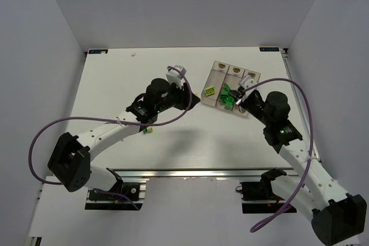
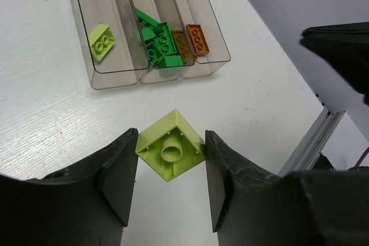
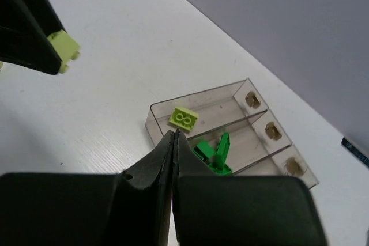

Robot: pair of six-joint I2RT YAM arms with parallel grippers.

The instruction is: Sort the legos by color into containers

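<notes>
Trouble starts closest to the near edge of the counter [image 1: 109,79], where one small yellow-green lego [image 1: 148,129] lies loose just beside the left arm's forearm; a low sweep of that arm could knock it away toward the edge. Further in, the left gripper [image 2: 171,162] is partly closed on a yellow-green brick [image 2: 170,147]. The brick has its underside toward the wrist camera and is turned diagonally, so the fingers [image 2: 118,177] seem to bear on its corners rather than its flat sides. That hold looks precarious to me: the brick could twist or spring out during travel or release and land in the wrong bin. Beyond it, toward the far right corner, sit the containers [image 2: 115,80], with one yellow-green piece [image 2: 101,41] in the compartment nearest the left edge, bright green bricks [image 2: 157,45] piled in the middle and orange ones [image 2: 195,38] in the third. The right gripper [image 3: 173,140], fingers pressed together with nothing between them, hangs over the containers' near end, so the two arms are close and could clash if both move in. The compartments are narrow, so an off-centre drop may catch a wall. Open room lies across the left half and along the far edge; the right edge beside the containers leaves little.
</notes>
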